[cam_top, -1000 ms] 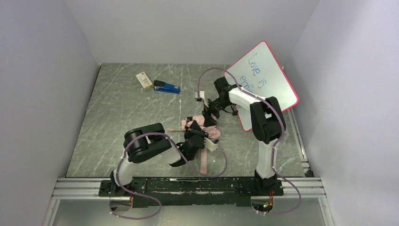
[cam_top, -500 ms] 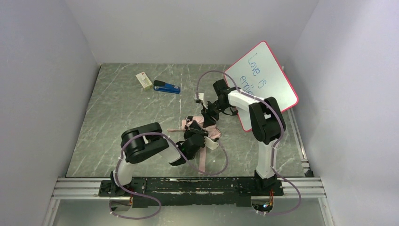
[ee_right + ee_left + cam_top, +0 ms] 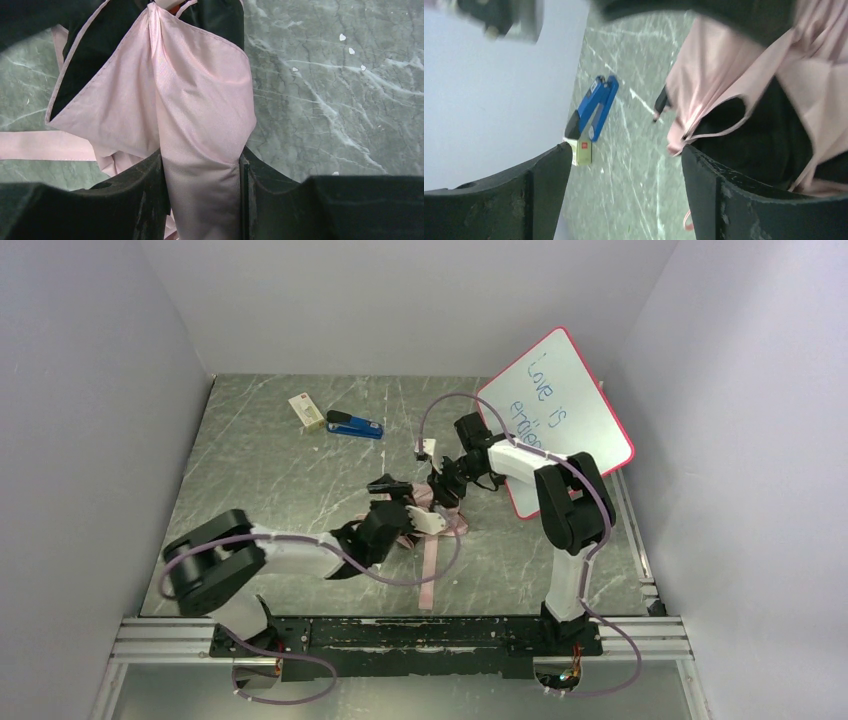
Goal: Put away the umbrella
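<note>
The umbrella (image 3: pixel 443 508) lies crumpled at mid-table, pale pink fabric with a black inside, its pink strap (image 3: pixel 430 568) trailing toward the near edge. My right gripper (image 3: pixel 201 161) comes down from the far side and is shut on a bunched fold of the umbrella's (image 3: pixel 195 100) pink fabric. Just left of the umbrella (image 3: pixel 744 75) my left gripper (image 3: pixel 626 160) stands open, with only bare table between its fingers (image 3: pixel 734 200). In the top view the left gripper (image 3: pixel 392 498) sits beside the fabric's left edge.
A blue stapler (image 3: pixel 355 425) and a small pale box (image 3: pixel 305 410) lie at the far left of the table; both show in the left wrist view as the stapler (image 3: pixel 594 107) and box (image 3: pixel 581 152). A pink-framed whiteboard (image 3: pixel 560 410) leans at the right wall.
My left gripper has opened and let go of the umbrella, and its arm has swung out to the left. My right gripper has closed on the pink fabric.
</note>
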Available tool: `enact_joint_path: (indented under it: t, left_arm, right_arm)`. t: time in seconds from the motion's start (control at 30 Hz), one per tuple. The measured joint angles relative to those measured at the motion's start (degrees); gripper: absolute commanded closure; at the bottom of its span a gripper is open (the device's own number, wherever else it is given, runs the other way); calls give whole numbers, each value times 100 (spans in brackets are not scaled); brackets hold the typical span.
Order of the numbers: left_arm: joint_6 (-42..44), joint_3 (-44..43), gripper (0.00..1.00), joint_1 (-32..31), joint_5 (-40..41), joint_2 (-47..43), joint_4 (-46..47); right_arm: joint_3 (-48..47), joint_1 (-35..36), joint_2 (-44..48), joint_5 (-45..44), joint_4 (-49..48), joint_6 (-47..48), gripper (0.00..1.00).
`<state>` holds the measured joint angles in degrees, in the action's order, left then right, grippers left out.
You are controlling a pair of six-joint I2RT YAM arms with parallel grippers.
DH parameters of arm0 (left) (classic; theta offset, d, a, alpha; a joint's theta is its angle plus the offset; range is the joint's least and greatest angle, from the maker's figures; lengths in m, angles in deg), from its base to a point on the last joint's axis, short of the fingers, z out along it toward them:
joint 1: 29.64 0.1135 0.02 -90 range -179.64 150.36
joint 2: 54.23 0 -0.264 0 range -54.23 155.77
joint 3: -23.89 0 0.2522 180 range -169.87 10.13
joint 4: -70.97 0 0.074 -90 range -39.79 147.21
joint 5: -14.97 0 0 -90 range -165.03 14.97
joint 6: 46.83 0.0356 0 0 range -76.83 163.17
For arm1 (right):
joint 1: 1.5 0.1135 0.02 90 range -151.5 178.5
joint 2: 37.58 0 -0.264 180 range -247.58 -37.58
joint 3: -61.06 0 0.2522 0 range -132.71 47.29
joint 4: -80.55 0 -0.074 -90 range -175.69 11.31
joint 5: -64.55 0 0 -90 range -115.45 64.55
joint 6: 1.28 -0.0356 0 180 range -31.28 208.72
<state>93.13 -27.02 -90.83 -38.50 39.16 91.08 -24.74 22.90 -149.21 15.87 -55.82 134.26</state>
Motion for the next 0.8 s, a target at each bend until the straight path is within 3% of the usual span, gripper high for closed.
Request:
enact_joint_path:
  t: [0.13,0.37,0.47,0.53,0.67,0.8]
  left_arm:
    - [-614,227,18,407,-247,-820,-772]
    - [-1589,-42,15,2170,-1252,-1626,-2457]
    - [-1915,-474,11,2883,-1746,-1779,-2977]
    - [-2144,-850,3,3270,-2129,-1773,-3296]
    - [-2551,-1779,3,3875,-2754,-1556,-3934]
    - [-2774,-2730,7,4004,-3571,-1134,-4487]
  right_arm:
    - [140,4,85,-57,-199,-96,86]
    - [404,98,271,-297,-570,-267,88]
    - [562,227,422,-592,-750,-293,89]
    - [741,345,575,-855,-953,-306,90]
    - [1169,671,914,-1510,-1460,-341,90]
    - [1714,1172,1241,-2371,-2269,-363,89]
